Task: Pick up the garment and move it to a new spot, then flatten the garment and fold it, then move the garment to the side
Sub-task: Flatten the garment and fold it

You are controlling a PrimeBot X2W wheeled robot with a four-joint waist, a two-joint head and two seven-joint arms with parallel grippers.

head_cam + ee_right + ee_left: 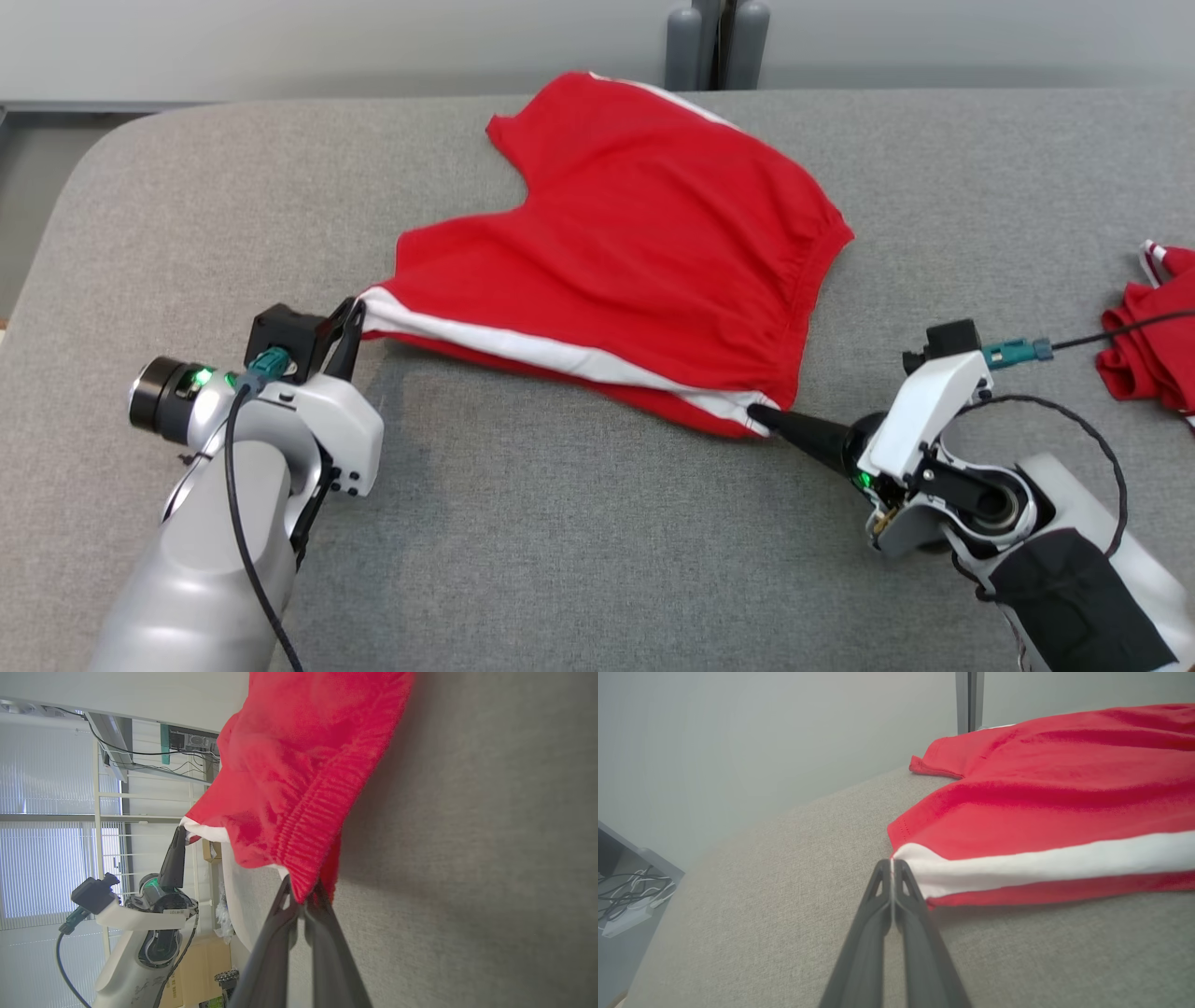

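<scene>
The garment (644,233) is bright red with a white side stripe. The counter (560,560) is speckled grey. The left claw (354,315) and right claw (760,414) are black. A second cloth (1153,336) is red, white-trimmed.

Left hand (358,315) reaches forward, fingers pinched on the garment (635,233) corner; right hand (761,416) points leftward, low, fingers clamped on its waistband end.

Head camera looks down; low, close wrist cameras share the garment (635,271).
</scene>
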